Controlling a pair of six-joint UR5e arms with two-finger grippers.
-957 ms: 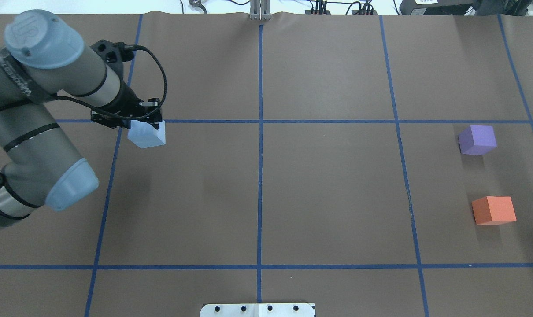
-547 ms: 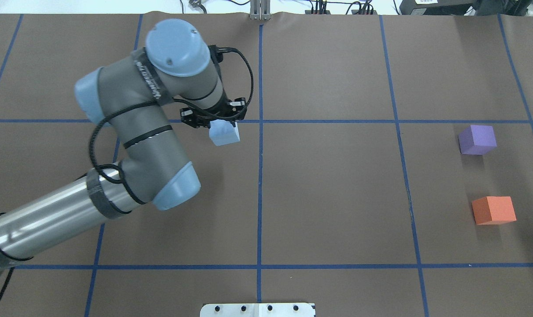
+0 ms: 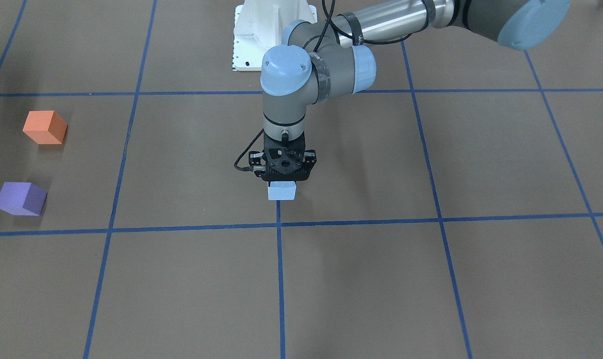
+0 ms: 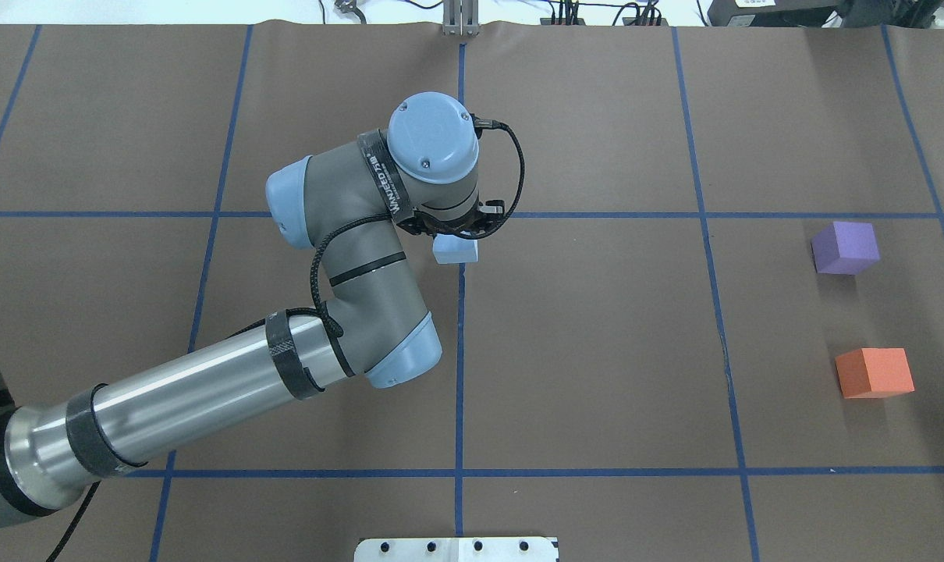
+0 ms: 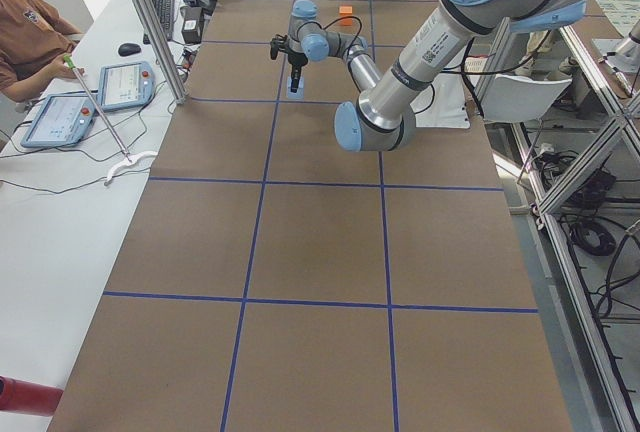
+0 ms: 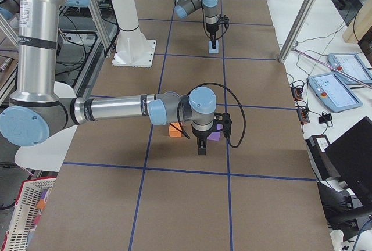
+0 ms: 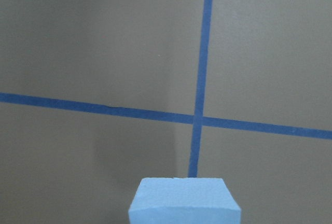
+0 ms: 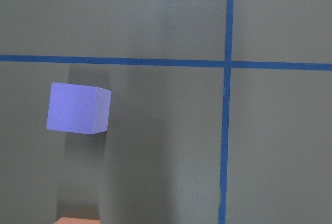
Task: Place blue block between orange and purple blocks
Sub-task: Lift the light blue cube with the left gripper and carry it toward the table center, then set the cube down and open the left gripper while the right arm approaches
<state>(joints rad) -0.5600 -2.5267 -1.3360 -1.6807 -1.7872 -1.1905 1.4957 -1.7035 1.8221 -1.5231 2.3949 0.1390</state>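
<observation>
Left pincer [image 3: 282,182] with blue block [image 3: 281,192], now central

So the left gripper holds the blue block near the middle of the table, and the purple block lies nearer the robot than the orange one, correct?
Not quite: the orange block is the nearer one, with the purple block beyond it, as the overhead view shows. The left gripper does hold the blue block near the middle of the table.

I'm looking down on a table [image 4: 597,351] covered in brown paper, gridded with blue tape [image 4: 597,472]. Beyond its far edge, aluminium posts [image 5: 150,27] and a white bench [image 5: 50,192] carrying two tablets [image 5: 125,84].
</observation>
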